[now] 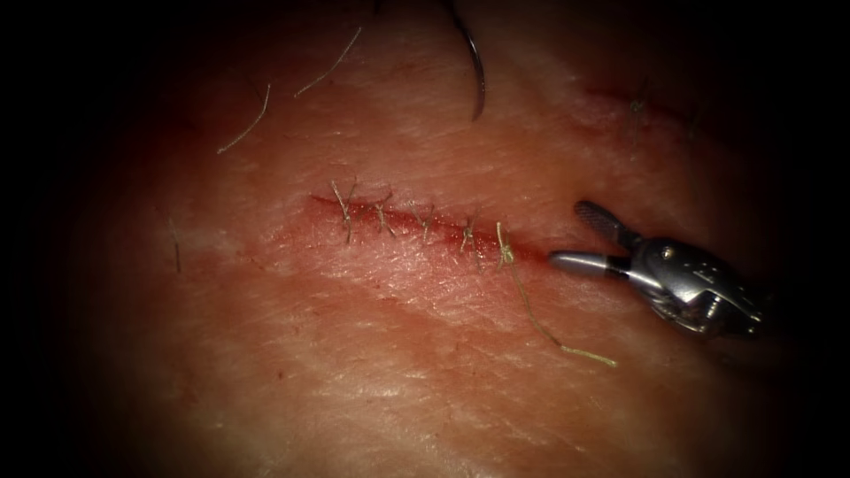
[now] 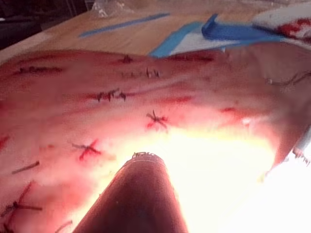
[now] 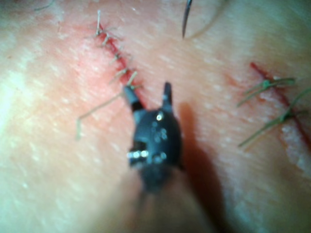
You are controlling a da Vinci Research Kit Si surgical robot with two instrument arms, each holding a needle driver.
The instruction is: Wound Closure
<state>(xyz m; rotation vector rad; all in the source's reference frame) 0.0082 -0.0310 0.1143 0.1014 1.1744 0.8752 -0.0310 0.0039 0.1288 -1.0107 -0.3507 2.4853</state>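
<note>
The cut (image 1: 416,226) runs across the tissue (image 1: 398,354) with several knotted stitches along it. From the stitch nearest its right end (image 1: 505,252), a pale thread tail (image 1: 540,323) trails down to the right. My right tool (image 1: 567,235) stands at the cut's right end, jaws open and holding nothing; it also appears in the right wrist view (image 3: 147,90), beside that last stitch (image 3: 130,80). The curved needle (image 1: 478,80) lies beyond the cut, point toward it, free of the right tool and not in the tissue; its point (image 3: 186,17) is sharp and bare. My left tool's shaft (image 2: 141,194) ends in glare.
Loose cut thread ends (image 1: 248,124) lie at the upper left of the tissue. Another stitched cut (image 1: 633,106) sits to the upper right, with green thread tails (image 3: 272,87). Older stitched cuts (image 2: 156,120), blue drape (image 2: 233,31) and the wooden bench (image 2: 121,34) lie beyond.
</note>
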